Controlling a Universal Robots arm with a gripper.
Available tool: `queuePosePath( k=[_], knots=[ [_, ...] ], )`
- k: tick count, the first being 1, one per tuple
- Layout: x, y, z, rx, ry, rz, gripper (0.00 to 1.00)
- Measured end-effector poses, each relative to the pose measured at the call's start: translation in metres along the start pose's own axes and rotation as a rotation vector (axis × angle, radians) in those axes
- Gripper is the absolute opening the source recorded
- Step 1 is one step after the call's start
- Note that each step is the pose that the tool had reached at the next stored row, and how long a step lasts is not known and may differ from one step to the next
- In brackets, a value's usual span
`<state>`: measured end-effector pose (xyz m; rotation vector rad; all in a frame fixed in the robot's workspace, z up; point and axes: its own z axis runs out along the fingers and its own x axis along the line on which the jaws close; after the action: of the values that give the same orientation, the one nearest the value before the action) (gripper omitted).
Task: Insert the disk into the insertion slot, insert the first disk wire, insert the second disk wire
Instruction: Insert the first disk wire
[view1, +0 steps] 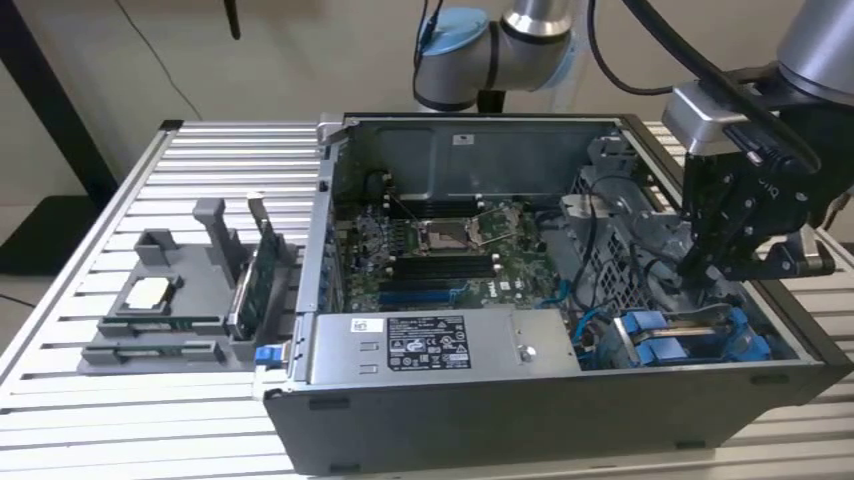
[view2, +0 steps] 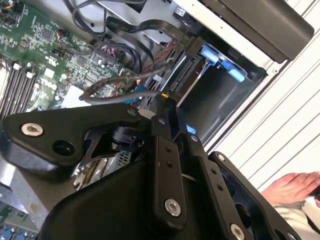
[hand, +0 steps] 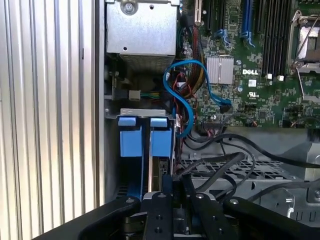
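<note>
One open computer case takes up most of the slatted tabletop, spanning the middle and right of the exterior view. Inside it, the green motherboard lies at the frame's centre. The grey labelled power-supply box sits below it along the near wall.

In the lower right of that frame is the insertion slot, a dark metal bay with blue fittings. The disk appears to stand in this slot already. In the first wrist view its blue carrier shows just beneath the bay's metal lip, so I judge the first step done.

The end effector hangs inside the case just above the slot, at the right middle of the exterior view. It is close to a bundle of black cables. It is nearly closed, most likely pinching something, though whether that is a cable I cannot tell.

A thin blue wire loops from the motherboard toward the bay, with its far end hidden. Whether either disk wire is plugged in is also hidden, so I judge both wire steps still open.

A person's hand lies just outside the case wall in the second wrist view.
</note>
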<state>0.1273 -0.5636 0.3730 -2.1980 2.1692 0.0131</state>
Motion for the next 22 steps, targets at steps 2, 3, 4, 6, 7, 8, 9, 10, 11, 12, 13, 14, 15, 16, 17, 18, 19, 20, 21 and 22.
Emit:
queuePosePath(
  k=[2,3,4,6,7,8,9,10,11,12,13,14,15,16,17,18,19,20,21,22],
  knots=[
    [0.0001,-0.0028,0.0005,-0.0208,-0.0001,0.001,0.19],
    [0.0002,-0.0042,0.0009,-0.0279,-0.0003,0.001,0.19],
    [0.0004,-0.0056,0.0012,-0.0324,-0.0003,0.001,0.19],
    [0.0009,-0.0087,0.0022,-0.0391,-0.0003,0.002,0.19],
    [0.0011,-0.0102,0.0026,-0.0421,-0.0004,0.002,0.19],
    [0.0014,-0.0116,0.003,-0.0451,-0.0003,0.002,0.19],
    [0.0018,-0.0131,0.0035,-0.0482,-0.0005,0.002,0.19],
    [0.0021,-0.0145,0.004,-0.051,-0.0006,0.002,0.19],
    [0.0024,-0.0158,0.0044,-0.0534,-0.0006,0.003,0.19],
    [0.0027,-0.0176,0.0047,-0.0561,-0.0006,0.003,0.19],
    [0.0029,-0.0193,0.0049,-0.0586,-0.0006,0.003,0.19],
    [0.003,-0.0205,0.005,-0.0599,-0.0005,0.003,0.19],
    [0.003,-0.0206,0.005,-0.06,-0.0005,0.003,0.19],
    [0.0029,-0.0206,0.005,-0.06,-0.0006,0.003,0.19],
    [0.0029,-0.0206,0.005,-0.06,-0.0006,0.003,0.19],
    [0.003,-0.0206,0.005,-0.06,-0.0006,0.003,0.19],
    [0.003,-0.0207,0.005,-0.06,-0.0006,0.003,0.19],
    [0.003,-0.0207,0.005,-0.06,-0.0006,0.003,0.19],
    [0.003,-0.0207,0.005,-0.06,-0.0006,0.003,0.19],
    [0.003,-0.0207,0.005,-0.06,-0.0006,0.003,0.19]
  ],
)
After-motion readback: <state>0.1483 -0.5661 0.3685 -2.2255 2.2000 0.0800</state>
